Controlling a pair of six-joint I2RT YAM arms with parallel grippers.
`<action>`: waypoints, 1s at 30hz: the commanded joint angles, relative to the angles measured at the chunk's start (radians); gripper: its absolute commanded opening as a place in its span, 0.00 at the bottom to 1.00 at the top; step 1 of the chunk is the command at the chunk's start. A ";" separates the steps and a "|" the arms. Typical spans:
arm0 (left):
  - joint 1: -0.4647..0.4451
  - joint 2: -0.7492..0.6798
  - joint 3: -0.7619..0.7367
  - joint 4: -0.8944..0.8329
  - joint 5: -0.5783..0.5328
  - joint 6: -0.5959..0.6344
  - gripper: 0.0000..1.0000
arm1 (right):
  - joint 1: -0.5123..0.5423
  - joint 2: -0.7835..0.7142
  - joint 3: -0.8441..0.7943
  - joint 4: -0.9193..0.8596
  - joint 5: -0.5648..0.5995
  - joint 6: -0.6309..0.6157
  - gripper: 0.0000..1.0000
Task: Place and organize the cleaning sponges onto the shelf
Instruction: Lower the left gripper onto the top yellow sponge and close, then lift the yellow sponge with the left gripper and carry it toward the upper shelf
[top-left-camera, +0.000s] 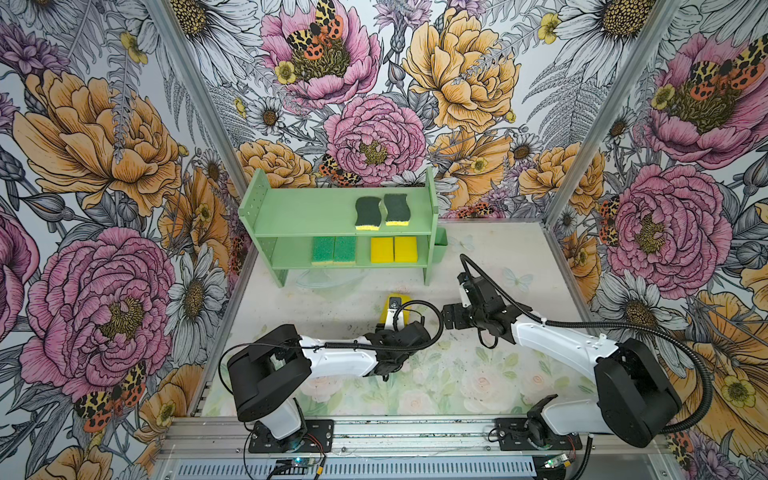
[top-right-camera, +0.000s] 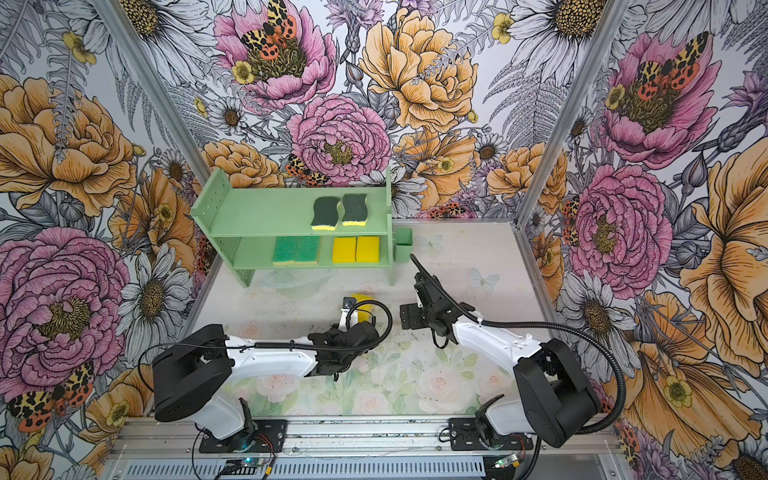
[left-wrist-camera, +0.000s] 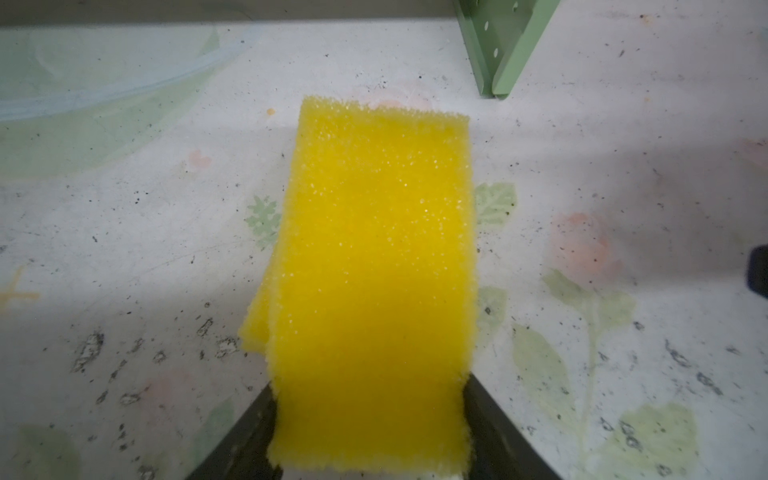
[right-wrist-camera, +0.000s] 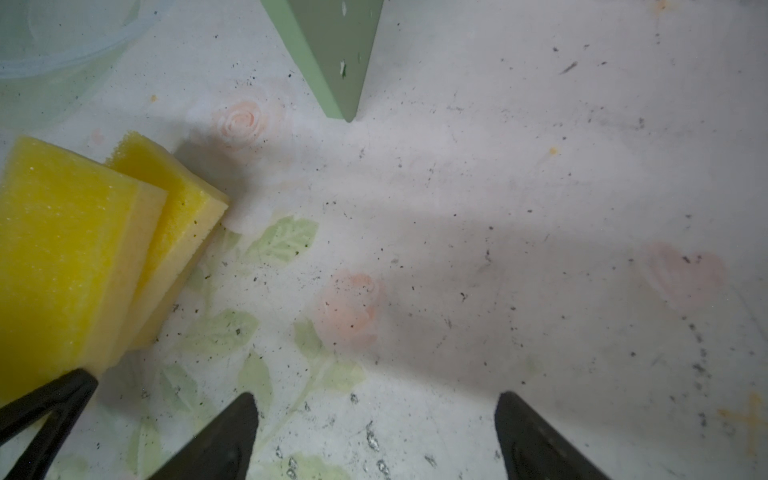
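Near the shelf (top-left-camera: 299, 212), my left gripper (left-wrist-camera: 370, 386) was closing on a yellow sponge (left-wrist-camera: 374, 249); I still had to lift it slowly, straight up.

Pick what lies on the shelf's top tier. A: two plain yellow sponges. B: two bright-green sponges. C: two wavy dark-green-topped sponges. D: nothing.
C: in both top views the two wavy dark-green-topped sponges lie side by side on the upper board of the shelf.
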 joint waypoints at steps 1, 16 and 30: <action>-0.004 -0.064 -0.005 -0.020 -0.038 0.003 0.59 | -0.006 0.008 -0.007 0.008 0.004 -0.004 0.91; 0.005 -0.230 0.029 -0.139 -0.006 0.085 0.55 | -0.006 0.014 -0.001 0.007 0.003 -0.004 0.91; 0.113 -0.530 0.101 -0.393 0.083 0.200 0.54 | -0.006 0.006 0.015 0.008 -0.037 -0.003 0.91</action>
